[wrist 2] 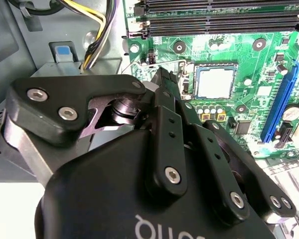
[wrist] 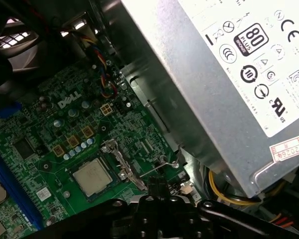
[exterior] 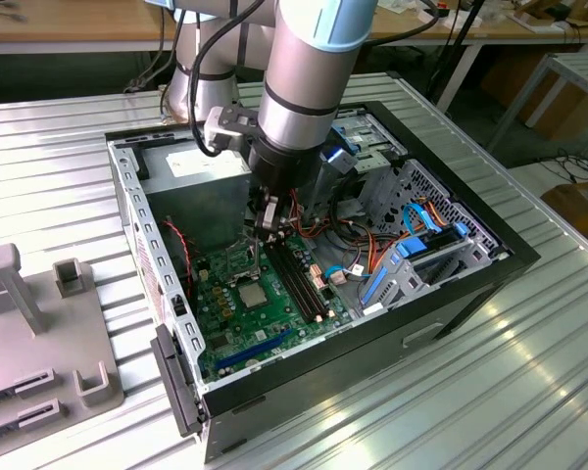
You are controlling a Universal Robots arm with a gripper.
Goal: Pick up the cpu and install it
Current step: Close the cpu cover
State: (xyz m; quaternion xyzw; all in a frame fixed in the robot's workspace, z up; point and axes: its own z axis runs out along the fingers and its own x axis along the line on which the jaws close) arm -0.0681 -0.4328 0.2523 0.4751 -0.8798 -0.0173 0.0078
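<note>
- Silvery-grey metal tops the cpu (wrist 2: 215, 82), one small square chip lying flat inside the black-framed socket (wrist 2: 189, 82) on the green motherboard (wrist 2: 249, 50); it shows too in the first wrist view (wrist: 92, 177) and in the exterior view (exterior: 254, 295).
- One robot arm (exterior: 309, 69) reaches down into the open computer case (exterior: 490, 257), which lies on its side on the ribbed metal bench (exterior: 69, 157).
- Its black end effector (exterior: 268, 223) hangs above the board, just beside the socket and apart from the cpu; its fingers (wrist 2: 164, 99) come together to a narrow tip with nothing between them.
- One thin wire lever (wrist: 157, 168) stands beside the socket.
- Four long black memory slots (exterior: 299, 279) run side by side next to the socket in the exterior view.
- One grey power supply (wrist: 224, 84) sits at the case's end, with yellow and black cables (wrist 2: 97, 30) leaving it.
- One long blue expansion slot (wrist 2: 278, 104) lies on the board beyond the cpu.
- One grey fixture plate (exterior: 34, 333) with upright blocks rests on the bench at the exterior view's left.
</note>
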